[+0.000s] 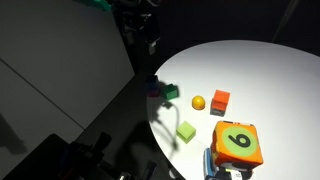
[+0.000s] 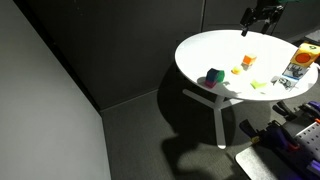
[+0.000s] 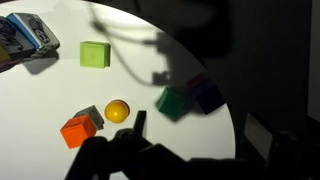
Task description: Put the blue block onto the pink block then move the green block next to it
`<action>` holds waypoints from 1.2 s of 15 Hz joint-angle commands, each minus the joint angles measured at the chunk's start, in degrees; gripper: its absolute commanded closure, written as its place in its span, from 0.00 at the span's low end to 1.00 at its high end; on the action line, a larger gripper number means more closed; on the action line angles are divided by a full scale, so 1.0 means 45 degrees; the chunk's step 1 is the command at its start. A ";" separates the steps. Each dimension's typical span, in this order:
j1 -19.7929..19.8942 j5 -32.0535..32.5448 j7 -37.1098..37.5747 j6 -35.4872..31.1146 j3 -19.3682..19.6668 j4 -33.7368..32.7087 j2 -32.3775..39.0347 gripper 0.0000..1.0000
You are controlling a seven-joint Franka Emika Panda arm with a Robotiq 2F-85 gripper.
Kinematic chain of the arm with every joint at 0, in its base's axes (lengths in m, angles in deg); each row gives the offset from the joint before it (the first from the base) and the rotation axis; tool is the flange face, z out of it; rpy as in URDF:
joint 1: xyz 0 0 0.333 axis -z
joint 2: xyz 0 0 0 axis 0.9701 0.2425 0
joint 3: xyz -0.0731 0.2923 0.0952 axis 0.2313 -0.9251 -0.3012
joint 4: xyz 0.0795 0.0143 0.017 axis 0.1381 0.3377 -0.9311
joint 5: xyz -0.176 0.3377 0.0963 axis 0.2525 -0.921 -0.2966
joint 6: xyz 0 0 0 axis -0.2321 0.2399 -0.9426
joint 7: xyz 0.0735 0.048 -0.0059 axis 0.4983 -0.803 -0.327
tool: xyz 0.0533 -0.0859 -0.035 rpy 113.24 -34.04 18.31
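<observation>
In the wrist view the green block (image 3: pixel 175 101) and the blue block (image 3: pixel 207 93) sit side by side in shadow near the table's edge. A dim magenta corner of the pink block (image 3: pixel 194 84) shows just behind them. My gripper (image 3: pixel 200 132) hangs above the table short of this cluster, open and empty, with its dark fingers (image 3: pixel 138 122) spread wide. In both exterior views the gripper (image 1: pixel 141 28) (image 2: pixel 262 14) is high over the table, apart from the green block (image 1: pixel 172 92) and the blue block (image 2: pixel 213 76).
On the round white table (image 1: pixel 270 70) lie a yellow-orange ball (image 3: pixel 118 111), an orange-red cube (image 3: pixel 78 128) and a lime-green cube (image 3: pixel 95 54). A large orange numbered die (image 1: pixel 238 143) and a colourful pack (image 3: pixel 25 35) stand further off. The block cluster is close to the table's rim.
</observation>
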 commanded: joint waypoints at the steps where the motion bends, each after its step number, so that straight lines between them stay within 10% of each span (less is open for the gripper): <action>1: 0.0233 -0.0074 -0.0914 0.0897 -0.0133 0.0471 -0.1019 0.00; 18: 0.0291 -0.0048 -0.1023 0.1120 -0.0194 0.0743 -0.1369 0.00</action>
